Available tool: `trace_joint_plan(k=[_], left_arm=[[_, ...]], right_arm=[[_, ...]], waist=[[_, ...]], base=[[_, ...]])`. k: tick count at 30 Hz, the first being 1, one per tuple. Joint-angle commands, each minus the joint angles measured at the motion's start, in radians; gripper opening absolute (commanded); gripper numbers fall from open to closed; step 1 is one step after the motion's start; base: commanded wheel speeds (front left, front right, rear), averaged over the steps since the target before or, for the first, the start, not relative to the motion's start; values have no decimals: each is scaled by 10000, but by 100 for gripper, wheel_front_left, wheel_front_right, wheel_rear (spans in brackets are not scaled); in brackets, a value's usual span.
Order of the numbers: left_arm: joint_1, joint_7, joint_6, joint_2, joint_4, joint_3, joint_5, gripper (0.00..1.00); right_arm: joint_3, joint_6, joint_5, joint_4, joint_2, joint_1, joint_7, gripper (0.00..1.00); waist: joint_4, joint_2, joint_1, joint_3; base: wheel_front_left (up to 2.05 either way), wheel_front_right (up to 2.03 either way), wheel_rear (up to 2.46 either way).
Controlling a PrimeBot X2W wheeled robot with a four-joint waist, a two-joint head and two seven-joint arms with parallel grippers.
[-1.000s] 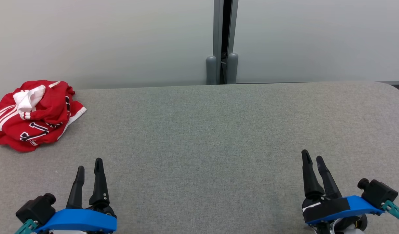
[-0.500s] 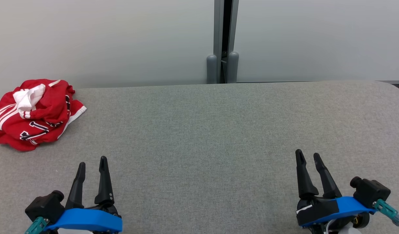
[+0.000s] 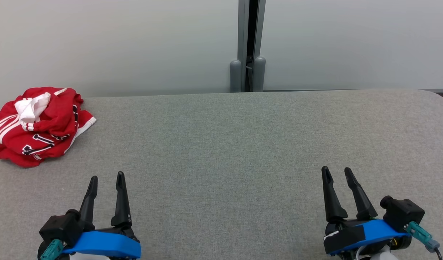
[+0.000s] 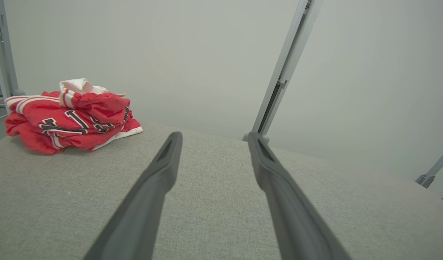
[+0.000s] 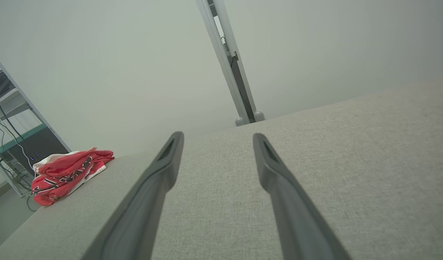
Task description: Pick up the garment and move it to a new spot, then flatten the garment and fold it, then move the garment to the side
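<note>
A crumpled red jersey garment with white stripes and dark lettering [image 3: 37, 126] lies in a heap on the grey fabric-covered tabletop [image 3: 221, 144]. Taking the grey metal post [image 3: 247, 47] behind the tabletop's far edge as the mark, the garment sits well off to the robot's left of it, at the far left corner, with its back edge against the pale wall panel [image 3: 116, 43] and a white lining showing on top.

The left gripper [image 3: 107, 176] hangs over the near edge, left of the post and well short of the garment, touching nothing. Its jaws stand apart with only bare cloth between them. The right gripper [image 3: 336, 168] hangs over the near edge on the other side of the post, closer to it than the left. Its jaws are likewise spread and empty.
</note>
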Motion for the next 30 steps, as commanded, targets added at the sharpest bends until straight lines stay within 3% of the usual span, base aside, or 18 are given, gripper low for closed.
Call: trace_joint_plan(k=[1, 30], left_arm=[[-148, -113, 63, 68, -33, -16, 256, 100], [-211, -643, 209, 90, 304, -242, 2218, 100]], right_arm=[[37, 3, -282, -25, -31, -206, -98, 100], [168, 2, -2396, 354, -33, -284, -640, 100]], waist=[[0, 0, 0, 4], [-45, 0, 0, 42]], base=[[0, 0, 0], [0, 0, 0]])
